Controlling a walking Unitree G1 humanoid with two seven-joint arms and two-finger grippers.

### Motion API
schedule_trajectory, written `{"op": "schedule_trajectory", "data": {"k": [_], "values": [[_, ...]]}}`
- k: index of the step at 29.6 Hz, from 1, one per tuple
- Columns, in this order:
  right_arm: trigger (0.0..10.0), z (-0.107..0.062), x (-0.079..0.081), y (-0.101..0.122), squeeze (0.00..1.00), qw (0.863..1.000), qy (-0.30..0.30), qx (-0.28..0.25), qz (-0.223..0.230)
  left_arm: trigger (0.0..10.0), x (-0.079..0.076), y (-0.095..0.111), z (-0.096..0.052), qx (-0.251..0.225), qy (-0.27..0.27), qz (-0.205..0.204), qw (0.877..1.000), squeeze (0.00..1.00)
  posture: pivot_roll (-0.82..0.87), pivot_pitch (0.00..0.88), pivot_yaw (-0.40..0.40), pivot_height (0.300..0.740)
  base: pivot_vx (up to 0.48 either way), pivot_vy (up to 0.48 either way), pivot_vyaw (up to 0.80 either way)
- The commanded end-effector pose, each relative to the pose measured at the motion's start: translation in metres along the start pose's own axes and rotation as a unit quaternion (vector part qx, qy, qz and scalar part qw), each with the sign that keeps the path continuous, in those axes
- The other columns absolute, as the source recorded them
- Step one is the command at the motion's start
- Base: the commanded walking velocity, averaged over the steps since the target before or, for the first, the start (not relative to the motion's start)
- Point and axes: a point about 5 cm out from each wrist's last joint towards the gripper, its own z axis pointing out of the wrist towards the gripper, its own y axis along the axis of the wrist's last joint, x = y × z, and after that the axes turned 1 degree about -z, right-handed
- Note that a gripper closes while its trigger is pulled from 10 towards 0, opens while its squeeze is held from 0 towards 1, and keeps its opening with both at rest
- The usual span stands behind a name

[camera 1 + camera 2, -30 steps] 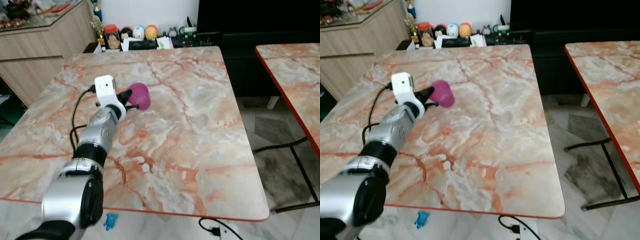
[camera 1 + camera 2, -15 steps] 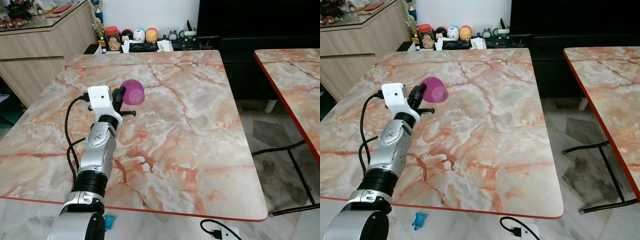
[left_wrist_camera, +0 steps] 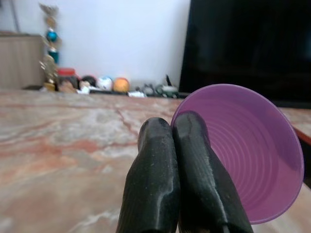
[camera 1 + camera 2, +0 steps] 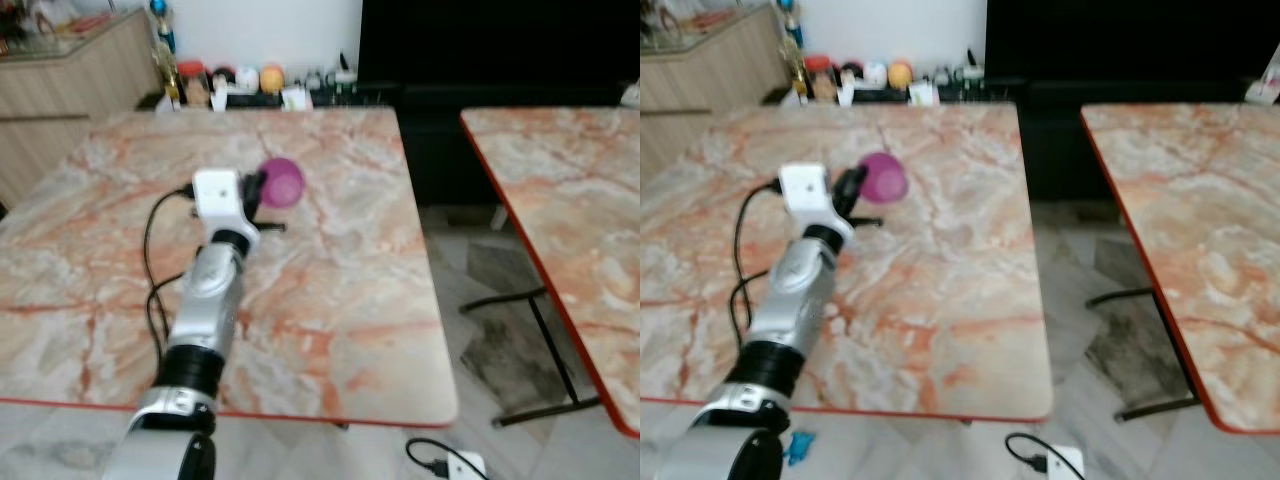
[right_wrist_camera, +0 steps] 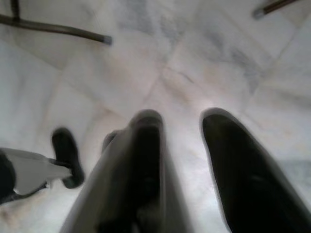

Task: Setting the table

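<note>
A: Starting at the left, what is the left gripper (image 4: 256, 188) doing?

B: It reaches out over the orange-veined marble surface (image 4: 330, 290). Its jaws are pressed together on the rim of the translucent purple plastic cup (image 4: 281, 183), 1 finger inside the mouth and 1 outside, as the left wrist view shows.

A: Where does that put the cup?

B: Just past the jaw tips, tipped on its side with the mouth facing back toward the wrist. It hangs clear of the surface.

A: And further right?

B: A second marble surface (image 4: 570, 220) stands across the aisle, well away from the jaws. The right gripper (image 5: 187, 160) hangs idle over the pale tiled floor (image 5: 160, 58), jaws apart, holding nothing.

A: What could go wrong?

B: The pinch is on a thin, flexible rim, so I'd judge the cup could buckle or twist out. Released tilted like this, it would likely roll across the smooth marble, not stand upright.
</note>
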Motion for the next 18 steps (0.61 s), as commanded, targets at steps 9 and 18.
{"op": "schedule_trajectory", "data": {"k": [9, 18], "values": [[10.0, -0.0006, -0.0052, -0.0057, 0.0, 1.0, -0.004, 0.013, -0.005, 10.0, -0.0103, 0.006, 0.004, -0.011, -0.011, -0.004, 1.0, 0.0, 0.01, 0.0, 0.053, 0.74, 0.0, -0.48, 0.0], [10.0, -0.0008, -0.0058, -0.0068, 0.0, 1.0, -0.003, 0.015, -0.006, 10.0, -0.0104, 0.0089, 0.0068, -0.013, -0.009, -0.006, 1.0, 0.0, 0.01, 0.0, 0.052, 0.74, 0.0, -0.48, 0.0]]}}
